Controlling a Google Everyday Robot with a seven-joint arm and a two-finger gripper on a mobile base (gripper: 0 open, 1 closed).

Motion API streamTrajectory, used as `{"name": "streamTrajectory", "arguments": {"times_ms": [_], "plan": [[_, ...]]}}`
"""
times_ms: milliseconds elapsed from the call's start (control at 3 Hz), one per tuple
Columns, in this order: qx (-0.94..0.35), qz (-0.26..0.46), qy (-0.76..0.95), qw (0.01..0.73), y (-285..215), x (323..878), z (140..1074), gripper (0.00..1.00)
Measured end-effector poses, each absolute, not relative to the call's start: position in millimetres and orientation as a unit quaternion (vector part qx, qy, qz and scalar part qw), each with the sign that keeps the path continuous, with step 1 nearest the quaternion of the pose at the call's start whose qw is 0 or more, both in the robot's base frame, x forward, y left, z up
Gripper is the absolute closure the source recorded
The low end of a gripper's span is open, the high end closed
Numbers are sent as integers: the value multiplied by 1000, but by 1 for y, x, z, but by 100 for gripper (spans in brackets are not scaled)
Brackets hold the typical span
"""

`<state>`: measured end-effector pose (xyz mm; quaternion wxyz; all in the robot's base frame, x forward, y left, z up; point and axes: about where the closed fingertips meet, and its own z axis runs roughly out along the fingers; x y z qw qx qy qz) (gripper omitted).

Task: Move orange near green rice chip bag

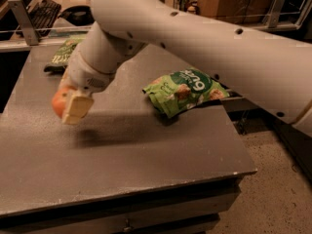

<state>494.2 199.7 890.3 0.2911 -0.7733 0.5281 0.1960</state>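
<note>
My gripper (68,107) hangs over the left part of the grey table (146,155), a little above its surface. It is shut on the orange (58,101), a small round fruit that shows between the cream fingers (77,107). The green rice chip bag (186,90), bright light green with a dark round logo and chip pictures, lies on the table to the right of the gripper, well apart from the orange. My white arm crosses the upper part of the view and hides some of the table behind it.
A smaller, duller olive-green bag (64,51) lies at the table's back left. A glass rail with metal posts (19,18) runs behind the table. The table's right edge drops to the floor (273,179).
</note>
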Motion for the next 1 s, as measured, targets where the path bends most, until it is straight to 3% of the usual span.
{"name": "streamTrajectory", "arguments": {"times_ms": [667,1000], "plan": [[-791,142,542,246,112,548,862,100],[-797,116,545,232,84,565,859,82]]}}
